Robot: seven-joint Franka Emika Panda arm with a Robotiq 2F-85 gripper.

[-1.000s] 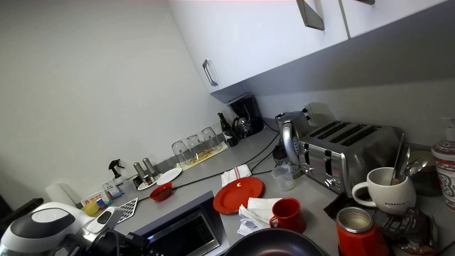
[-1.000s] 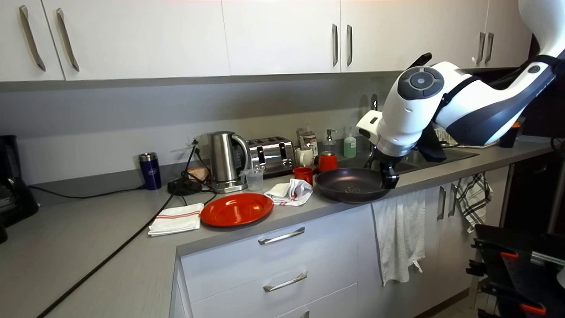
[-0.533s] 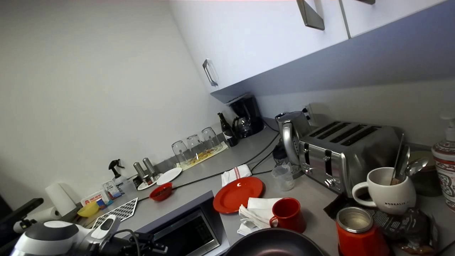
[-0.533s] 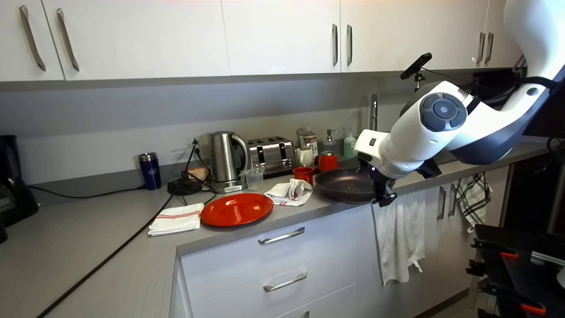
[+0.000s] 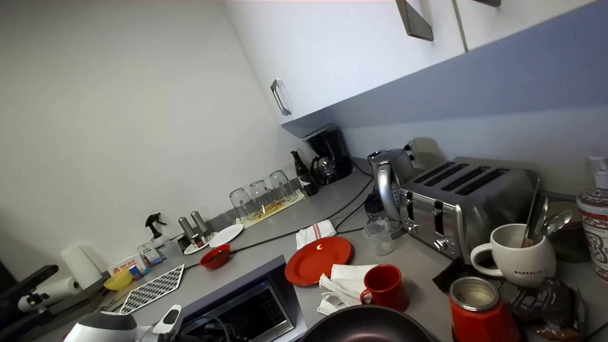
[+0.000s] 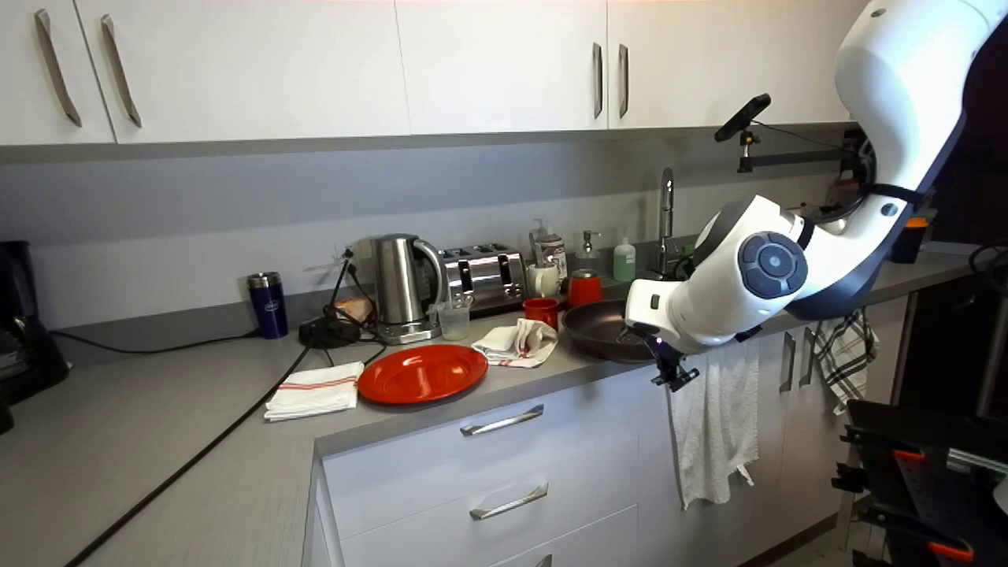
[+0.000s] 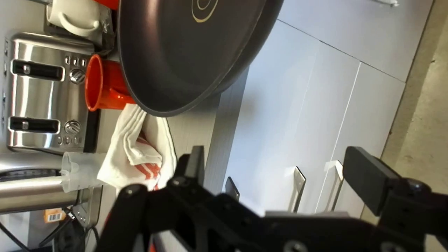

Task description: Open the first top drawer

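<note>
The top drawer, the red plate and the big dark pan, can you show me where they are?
Top drawer (image 6: 490, 454): in an exterior view, on its flat front.
Red plate (image 6: 424, 373): in an exterior view, on its bare middle.
Pan (image 7: 201, 49): wrist view, on its inside.

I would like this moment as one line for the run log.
task: open top drawer | top drawer: shut | end effector: open, empty, apart from drawer handle | on counter: frying pan, red plate
</note>
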